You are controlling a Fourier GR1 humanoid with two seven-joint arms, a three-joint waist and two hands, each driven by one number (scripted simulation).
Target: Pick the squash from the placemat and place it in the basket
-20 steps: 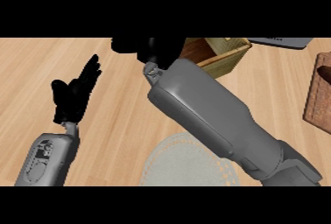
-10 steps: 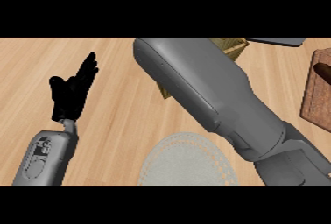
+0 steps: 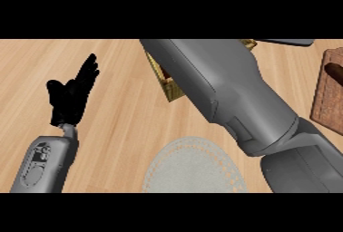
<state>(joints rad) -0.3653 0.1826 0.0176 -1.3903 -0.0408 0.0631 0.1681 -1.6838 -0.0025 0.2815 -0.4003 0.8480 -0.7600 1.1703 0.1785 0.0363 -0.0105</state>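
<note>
At the bottom centre of the frame we see the round grey placemat (image 3: 194, 165), and nothing lies on the part that shows; the squash is not visible anywhere, so we judge it is either in the right hand or already in the basket, and we cannot tell which. At the lower left our left hand (image 3: 70, 97) rests above the wooden counter (image 3: 120, 118), fingers straight and pointing up, holding nothing. The right forearm (image 3: 227, 95) crosses the frame from the lower right to the top centre and passes out of the top edge, so the right hand does not show and we cannot say how its fingers stand. Beneath the forearm, in the upper centre, only a corner of the basket (image 3: 169, 86) peeks out. At the right edge sits a brown wooden board (image 3: 328, 95).

We judge the placing step is in hand. To do it well, we should centre the hand above the basket's opening, lower before letting go, and lift straight up without catching the rim.
</note>
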